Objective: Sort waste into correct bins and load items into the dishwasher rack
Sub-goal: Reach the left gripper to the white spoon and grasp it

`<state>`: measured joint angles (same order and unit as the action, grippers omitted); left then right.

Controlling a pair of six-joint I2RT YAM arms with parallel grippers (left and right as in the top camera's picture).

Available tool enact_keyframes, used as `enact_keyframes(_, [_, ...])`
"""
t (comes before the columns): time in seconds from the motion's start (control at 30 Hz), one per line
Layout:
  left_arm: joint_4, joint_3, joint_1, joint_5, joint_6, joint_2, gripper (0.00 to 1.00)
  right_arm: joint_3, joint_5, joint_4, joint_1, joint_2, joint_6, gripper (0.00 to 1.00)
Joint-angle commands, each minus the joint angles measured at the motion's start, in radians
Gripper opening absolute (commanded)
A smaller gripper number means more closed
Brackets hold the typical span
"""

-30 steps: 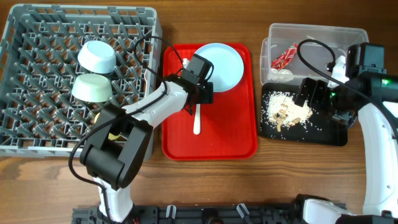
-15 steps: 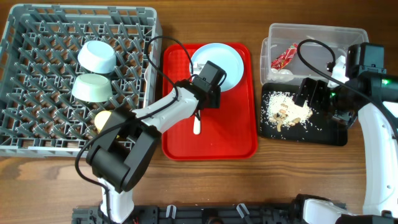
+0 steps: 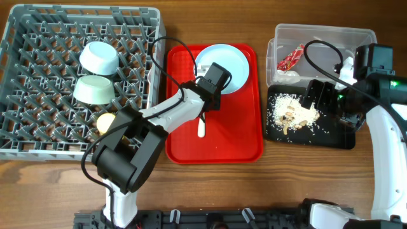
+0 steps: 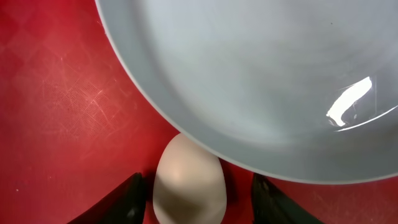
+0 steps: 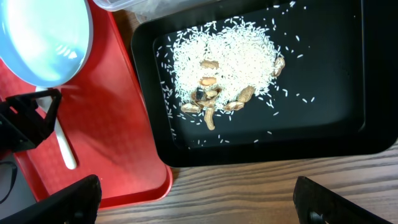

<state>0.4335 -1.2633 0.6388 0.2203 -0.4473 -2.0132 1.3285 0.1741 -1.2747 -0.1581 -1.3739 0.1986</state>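
Left wrist view shows the left pincer (image 4: 200,200) about half open and low astride the bowl end of the white spoon (image 4: 188,183). The spoon lies on the red tray (image 4: 62,112) with its tip just under the rim of the plate (image 4: 261,81), so this straddle looks like the setup for a pinch to carry it to the dishwasher rack (image 3: 38,38). Right pincer (image 5: 196,186) hangs wide and empty above the black tray (image 5: 348,124), where the rice scraps (image 5: 224,62) lie, seemingly parked clear of the left arm's work.
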Motion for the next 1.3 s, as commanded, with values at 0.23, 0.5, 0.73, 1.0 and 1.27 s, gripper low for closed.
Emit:
enact_keyframes(0.23, [0.046, 0.001, -0.002, 0.001, -0.003, -0.039, 0.48, 0.008, -0.017, 0.001, -0.002, 0.020, -0.016, 1.00])
enact_keyframes(0.5, [0.053, 0.001, -0.002, 0.001, -0.003, -0.039, 0.44, 0.008, -0.017, -0.002, -0.002, 0.020, -0.016, 1.00])
enact_keyframes(0.73, [0.054, 0.001, -0.002, 0.001, -0.003, -0.039, 0.43, 0.008, -0.017, -0.003, -0.002, 0.020, -0.016, 1.00])
enact_keyframes(1.0, [0.057, 0.001, -0.002, 0.002, -0.002, -0.039, 0.39, 0.008, -0.018, -0.004, -0.002, 0.020, -0.016, 1.00])
enact_keyframes(1.27, [0.057, 0.001, -0.002, 0.002, -0.002, -0.038, 0.35, 0.008, -0.017, -0.005, -0.002, 0.020, -0.016, 1.00])
